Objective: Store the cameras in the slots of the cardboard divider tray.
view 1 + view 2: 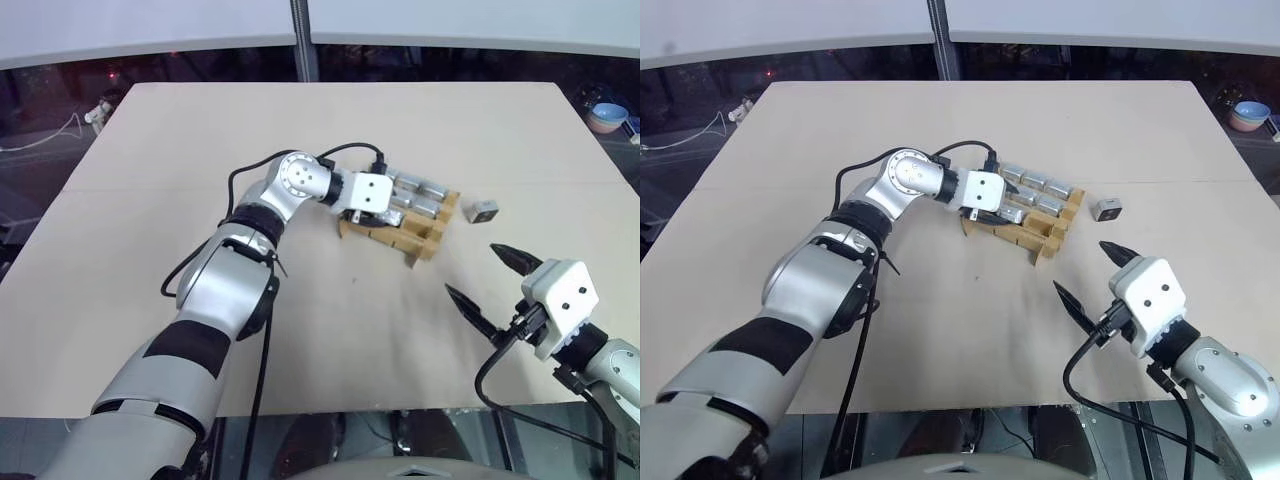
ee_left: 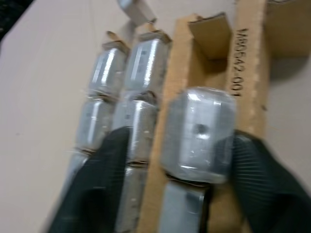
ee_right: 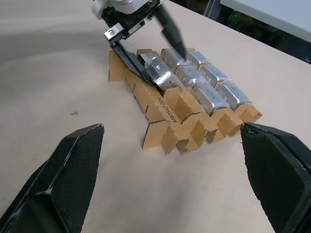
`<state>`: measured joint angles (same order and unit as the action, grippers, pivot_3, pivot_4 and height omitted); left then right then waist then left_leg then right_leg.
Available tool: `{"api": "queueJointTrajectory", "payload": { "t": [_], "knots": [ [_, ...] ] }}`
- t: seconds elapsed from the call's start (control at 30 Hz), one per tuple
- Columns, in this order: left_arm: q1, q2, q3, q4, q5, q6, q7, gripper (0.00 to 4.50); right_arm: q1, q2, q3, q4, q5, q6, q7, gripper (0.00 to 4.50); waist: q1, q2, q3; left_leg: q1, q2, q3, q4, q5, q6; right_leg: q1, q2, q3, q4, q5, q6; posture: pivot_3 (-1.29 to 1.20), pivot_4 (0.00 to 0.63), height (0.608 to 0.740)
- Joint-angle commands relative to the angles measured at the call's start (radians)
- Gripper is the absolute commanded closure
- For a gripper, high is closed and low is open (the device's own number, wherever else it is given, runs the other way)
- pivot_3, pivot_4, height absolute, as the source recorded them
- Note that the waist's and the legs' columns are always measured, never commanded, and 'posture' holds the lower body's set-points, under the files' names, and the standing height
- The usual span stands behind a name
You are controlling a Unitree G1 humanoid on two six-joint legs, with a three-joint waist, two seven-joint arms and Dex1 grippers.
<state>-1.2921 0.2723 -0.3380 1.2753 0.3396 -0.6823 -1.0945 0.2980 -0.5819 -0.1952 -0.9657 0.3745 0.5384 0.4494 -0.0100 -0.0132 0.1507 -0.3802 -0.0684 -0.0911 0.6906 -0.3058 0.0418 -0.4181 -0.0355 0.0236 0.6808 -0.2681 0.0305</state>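
Now: camera point(image 2: 198, 136) betw. left gripper point(image 2: 184, 160) fingers, over tray point(image 2: 250, 73).

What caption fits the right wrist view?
Left gripper stands open around a camera in the cardboard divider tray.

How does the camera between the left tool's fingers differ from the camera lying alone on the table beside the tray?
The camera at the left tool sits in the cardboard divider tray, in its nearest row; the lone camera lies on the bare table, apart from the tray. The tray camera has a black finger on each side; nothing touches the lone one. The lone camera shows a dark face; the tray camera shows plain metal. Both are small silver-grey blocks.
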Motion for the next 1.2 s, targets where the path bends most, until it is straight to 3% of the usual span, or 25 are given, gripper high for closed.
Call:
{"api": "queueJointTrajectory", "payload": {
  "t": [0.03, 0.07, 0.13, 0.33, 0.8, 1.2],
  "knots": [
    [-0.035, -0.002, 0.052, 0.000, -0.057, 0.032, -0.053, 3.44, -0.002, 0.004, -0.011, -0.039, -0.004, -0.028, -0.004, 0.00, 0.000, 0.000, 0.000, 0.000, 0.000, 0.000, 0.000, 0.000, 0.000, 0.000, 0.000, 0.000, 0.000, 0.000, 0.000, 0.00, 0.150, 0.740],
    [-0.039, -0.004, 0.061, 0.002, -0.066, 0.048, -0.064, 3.78, -0.003, 0.004, -0.011, -0.038, -0.004, -0.027, -0.004, 0.00, 0.000, 0.000, 0.000, 0.000, 0.000, 0.000, 0.000, 0.000, 0.000, 0.000, 0.000, 0.000, 0.000, 0.000, 0.000, 0.00, 0.150, 0.740],
    [-0.046, -0.006, 0.074, 0.003, -0.082, 0.058, -0.099, 3.78, -0.006, 0.004, -0.010, -0.037, -0.006, -0.027, -0.003, 0.00, 0.000, 0.000, 0.000, 0.000, 0.000, 0.000, 0.000, 0.000, 0.000, 0.000, 0.000, 0.000, 0.000, 0.000, 0.000, 0.00, 0.150, 0.740],
    [-0.117, -0.027, 0.158, 0.047, -0.148, 0.323, -0.203, 3.78, -0.017, 0.007, -0.006, -0.033, -0.004, -0.023, -0.002, 0.00, -0.002, 0.000, 0.000, -0.001, 0.000, -0.001, 0.001, 0.000, 0.000, 0.000, 0.001, -0.002, 0.000, 0.000, 0.000, 0.00, 0.150, 0.740],
    [-0.119, -0.022, 0.133, 0.057, -0.087, 0.319, -0.256, 3.78, 0.013, 0.016, -0.007, -0.081, -0.003, 0.000, -0.030, 0.00, -0.003, 0.000, 0.000, 0.000, 0.000, 0.000, 0.001, 0.000, 0.000, 0.000, 0.000, 0.000, 0.000, 0.000, 0.000, 0.00, 0.150, 0.740],
    [-0.123, -0.004, 0.078, 0.063, -0.001, 0.249, -0.196, 3.78, 0.047, 0.018, -0.015, -0.081, 0.001, -0.022, -0.022, 0.00, -0.004, 0.000, 0.000, 0.000, 0.000, 0.000, 0.001, 0.000, 0.000, 0.000, 0.000, 0.000, 0.001, 0.000, 0.000, 0.00, 0.150, 0.740]
  ]
}}
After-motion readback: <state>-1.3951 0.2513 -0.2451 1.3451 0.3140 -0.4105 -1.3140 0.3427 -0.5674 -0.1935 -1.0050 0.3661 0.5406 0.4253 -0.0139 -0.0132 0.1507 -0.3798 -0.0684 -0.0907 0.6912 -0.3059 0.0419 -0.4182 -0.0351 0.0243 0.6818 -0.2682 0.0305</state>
